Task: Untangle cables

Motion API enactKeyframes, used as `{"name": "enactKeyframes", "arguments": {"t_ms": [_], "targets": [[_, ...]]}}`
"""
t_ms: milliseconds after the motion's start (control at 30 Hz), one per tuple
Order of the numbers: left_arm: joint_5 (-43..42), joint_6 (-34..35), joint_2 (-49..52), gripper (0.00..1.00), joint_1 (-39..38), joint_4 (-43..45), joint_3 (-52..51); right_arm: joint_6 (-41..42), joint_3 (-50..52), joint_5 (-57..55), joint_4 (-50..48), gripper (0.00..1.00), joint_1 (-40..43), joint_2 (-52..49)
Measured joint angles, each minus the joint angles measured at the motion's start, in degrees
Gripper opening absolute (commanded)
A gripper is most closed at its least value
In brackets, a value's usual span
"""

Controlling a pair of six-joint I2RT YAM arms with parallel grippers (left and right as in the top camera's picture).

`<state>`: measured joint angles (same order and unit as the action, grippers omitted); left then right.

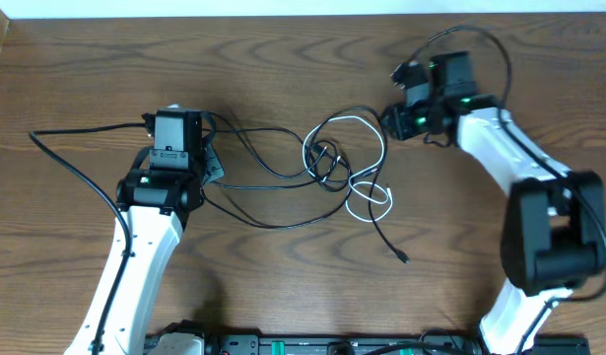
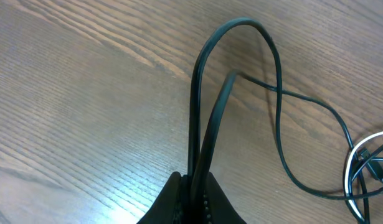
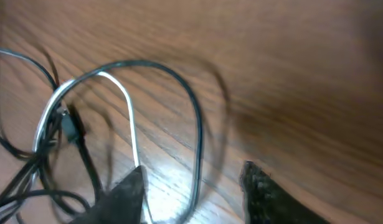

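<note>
The cables (image 1: 327, 163) lie knotted mid-table: thin black cords looping around a white cord (image 1: 371, 202), with one black plug end (image 1: 403, 258) trailing toward the front. My left gripper (image 1: 196, 123) is left of the knot and shut on a black cable (image 2: 194, 93). That cable arches up from the jaws and runs right to the knot, beside a white strand (image 2: 350, 174). My right gripper (image 1: 389, 120) is just right of the knot, and in its wrist view the right gripper (image 3: 194, 180) is open. A black loop (image 3: 194, 118) passes loosely between its fingers, and the white cord (image 3: 132, 118) runs by the left finger.
The wood table (image 1: 283, 59) ends along a pale back edge. A thick arm cable (image 1: 66, 163) sweeps out left of the left arm. The right arm's bulky base (image 1: 549, 237) stands at the right, and a dark rail (image 1: 283, 345) runs along the front.
</note>
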<state>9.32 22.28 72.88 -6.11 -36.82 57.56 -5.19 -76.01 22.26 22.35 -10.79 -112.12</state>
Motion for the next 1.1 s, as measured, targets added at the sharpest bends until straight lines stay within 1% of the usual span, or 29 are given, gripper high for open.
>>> {"name": "enactKeyframes", "arguments": {"t_ms": [33, 167, 200, 233, 333, 367, 467, 533, 567, 600, 767, 867, 967, 1033, 1100], "targets": [[0.0, 0.0, 0.0, 0.07, 0.0, -0.2, 0.0, -0.2, 0.0, -0.1, -0.7, 0.6, -0.8, -0.8], [0.0, 0.0, 0.0, 0.07, 0.0, -0.3, 0.0, -0.3, 0.0, -2.3, -2.6, 0.6, -5.0, -1.5], [0.0, 0.0, 0.0, 0.07, 0.0, -0.3, 0.0, -0.3, 0.0, -2.6, -2.6, 0.58, -5.3, -1.5], [0.0, 0.0, 0.0, 0.07, 0.0, -0.3, 0.0, -0.3, 0.0, -2.8, -2.6, 0.54, -5.6, -1.5], [0.0, 0.0, 0.0, 0.07, 0.0, -0.3, 0.0, -0.3, 0.0, -3.2, -1.0, 0.51, -5.7, -1.5], [0.0, 0.0, 0.0, 0.07, 0.0, -0.3, 0.0, -0.3, 0.0, -3.3, 0.2, 0.49, -5.7, -1.5], [0.0, 0.0, 0.0, 0.07, 0.0, -0.3, 0.0, -0.3, 0.0, -3.7, 4.8, 0.35, -5.7, -1.5], [0.0, 0.0, 0.0, 0.07, 0.0, -0.3, 0.0, -0.3, 0.0, -3.7, 6.6, 0.17, -5.7, -1.5], [0.0, 0.0, 0.0, 0.07, 0.0, -0.3, 0.0, -0.5, 0.0, -3.7, 6.7, 0.05, -5.8, -1.5], [0.0, 0.0, 0.0, 0.07, 0.0, -0.3, 0.0, -0.5, 0.0, -3.9, 6.8, 0.01, -5.9, -1.5], [0.0, 0.0, 0.0, 0.07, 0.0, -0.3, 0.0, 2.5, 0.0, -3.8, 6.9, 0.01, -5.7, -1.4], [0.0, 0.0, 0.0, 0.08, 0.0, -0.3, 0.0, 4.7, -1.2, -4.1, 9.2, 0.01, -3.9, 0.1], [0.0, 0.0, 0.0, 0.08, 0.0, -0.3, 0.0, 6.6, -5.0, -6.3, 10.8, 0.01, 0.1, 4.7], [0.0, 0.0, 0.0, 0.08, 0.0, -0.3, 0.0, 7.6, -9.7, -9.9, 10.4, 0.01, 4.5, 11.9], [-0.2, 0.0, 0.0, 0.08, 0.0, -0.3, 0.0, 7.8, -12.2, -13.0, 10.3, 0.01, 7.1, 17.5]]}}
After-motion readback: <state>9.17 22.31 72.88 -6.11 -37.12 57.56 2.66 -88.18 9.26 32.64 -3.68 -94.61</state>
